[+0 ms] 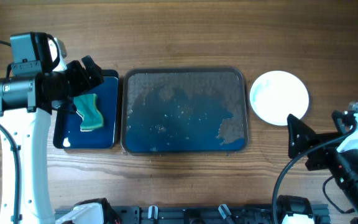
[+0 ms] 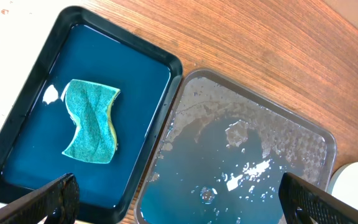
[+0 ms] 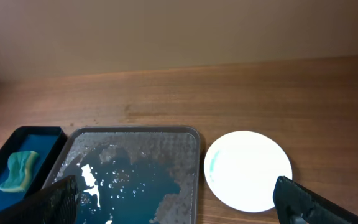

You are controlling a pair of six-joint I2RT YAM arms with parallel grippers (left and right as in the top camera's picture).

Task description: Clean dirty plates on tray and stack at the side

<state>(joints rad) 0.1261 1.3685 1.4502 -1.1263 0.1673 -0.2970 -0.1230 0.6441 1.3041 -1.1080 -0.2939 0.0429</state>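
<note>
Left tool (image 2: 179, 198) noted first: we find its two fingers spread wide, one at each lower corner of the left wrist view, with nothing between them. In the overhead view it hangs at the upper left of the frame, above the top edge of the small blue tray (image 1: 107, 134).

We record that this small tray, glossy blue with a black rim, sits on the wooden surface (image 1: 185, 37) at the left. A teal-green sponge (image 1: 91, 112) with a yellow edge lies inside it, near its centre, and a film of blue liquid covers its floor.

Just beside it to the right, long sides nearly touching, we find the large grey-blue tray (image 1: 185, 134) in the centre of the frame. Its floor is wet: blue liquid pools across the middle and lower left, and a greyish speckled film runs along the top edge and down the right side.

To the right of the large tray, apart from its rim by a narrow strip of wood, we see a round white plate (image 1: 279, 97) lying flat on the surface in the upper right. The right wrist view shows a faint blue-green smear near its left edge. Whether further plates lie beneath it we cannot tell.

Right tool (image 3: 176, 198) sits at the lower right of the overhead frame, below the plate with one fingertip overlapping its edge. Its fingers are likewise spread wide and hold nothing.
</note>
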